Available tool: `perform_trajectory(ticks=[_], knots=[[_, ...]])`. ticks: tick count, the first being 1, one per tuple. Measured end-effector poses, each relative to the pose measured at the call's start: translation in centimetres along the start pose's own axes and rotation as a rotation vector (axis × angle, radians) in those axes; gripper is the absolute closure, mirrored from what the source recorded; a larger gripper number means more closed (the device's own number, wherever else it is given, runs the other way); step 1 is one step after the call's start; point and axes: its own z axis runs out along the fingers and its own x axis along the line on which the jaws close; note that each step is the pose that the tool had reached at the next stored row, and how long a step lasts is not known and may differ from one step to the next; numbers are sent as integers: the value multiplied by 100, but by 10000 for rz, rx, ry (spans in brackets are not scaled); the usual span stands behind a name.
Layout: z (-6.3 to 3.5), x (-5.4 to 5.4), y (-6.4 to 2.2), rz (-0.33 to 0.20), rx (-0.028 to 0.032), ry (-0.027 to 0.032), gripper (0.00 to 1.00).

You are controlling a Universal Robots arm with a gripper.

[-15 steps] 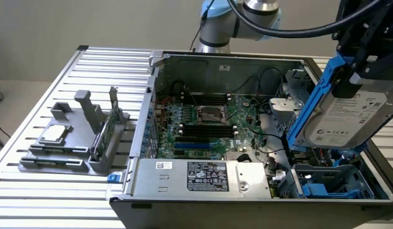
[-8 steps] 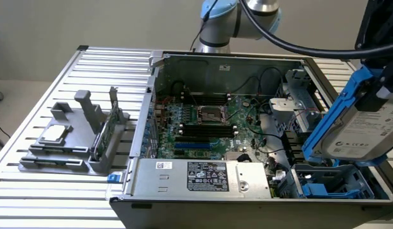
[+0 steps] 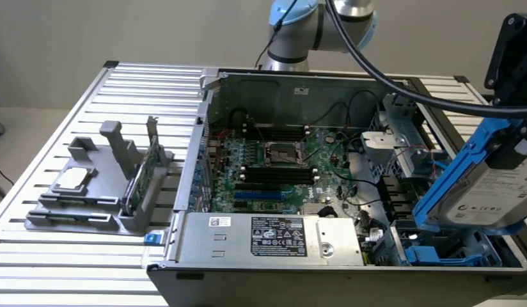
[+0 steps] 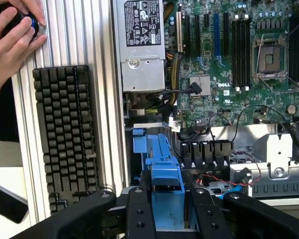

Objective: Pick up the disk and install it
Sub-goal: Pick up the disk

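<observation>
"Exterior view: why does the computer case point(image 3: 298, 86) lie open on the desk point(image 3: 41, 256)?"
"So its inside is reachable from above."
"And the disk point(image 3: 494, 192)?"
"Tilted at four o'clock, over the drive bay point(image 3: 442, 256), probably to line it up."
"The end effector point(image 4: 170, 196)?"
"Partly closed, its fingers point(image 4: 139, 214) clamping the disk's blue frame on both sides."

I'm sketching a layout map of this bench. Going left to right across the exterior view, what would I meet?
small silver chip → upright grey card → CPU socket → disk in its blue carrier
</observation>
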Motion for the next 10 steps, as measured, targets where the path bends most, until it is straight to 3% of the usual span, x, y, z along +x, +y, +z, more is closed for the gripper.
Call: perform_trajectory(ticks=[5,10], knots=[[61,0,0,-476,1,-51,67],[124,-1,3,-590,0,-71,67]])
